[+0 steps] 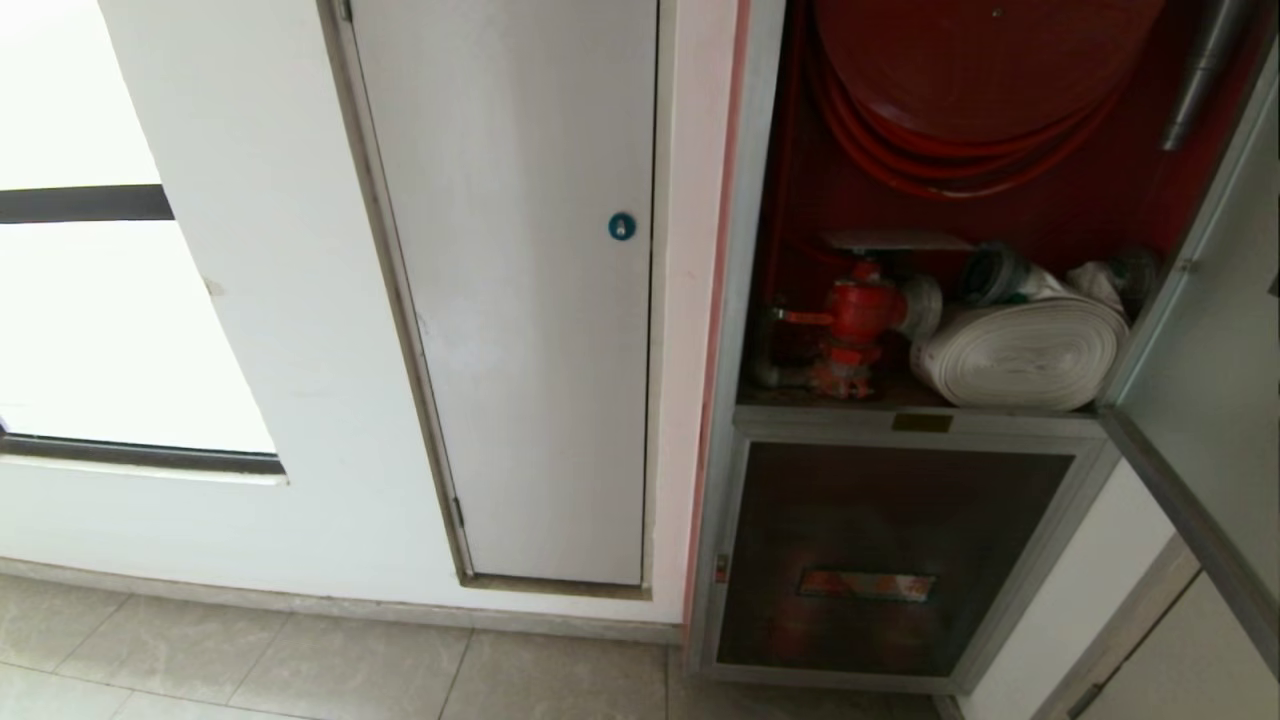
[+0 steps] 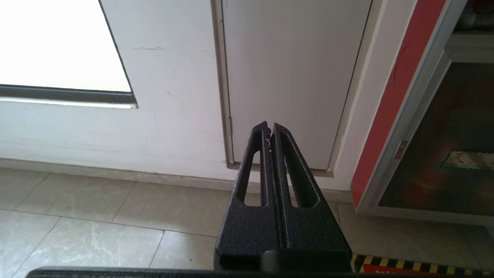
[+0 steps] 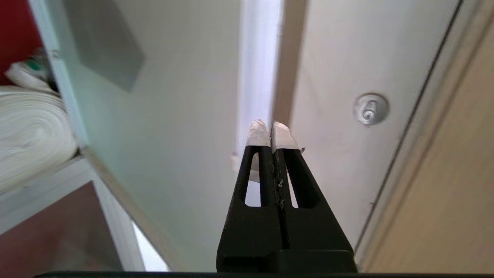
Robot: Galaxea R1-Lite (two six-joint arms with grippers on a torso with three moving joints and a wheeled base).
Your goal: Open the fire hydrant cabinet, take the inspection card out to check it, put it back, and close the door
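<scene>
Right pincer (image 3: 272, 129) is pinched fully together with nothing in it, its white-taped tips in front of the swung-open door (image 3: 162, 116), whose pale inner face runs off toward 10 o'clock, with the rolled white hose (image 3: 31, 135) at 9 o'clock. Left pincer (image 2: 269, 129) is also closed and empty, parked low over the floor tiles (image 2: 96, 216), aimed at the white panel door (image 2: 293, 77). From the head view the fire hydrant cabinet (image 1: 730, 300) stands open, with a thin pale sheet, probably the inspection card (image 1: 895, 240), lying on the red valve (image 1: 860, 315), at 9 o'clock of the hose.
</scene>
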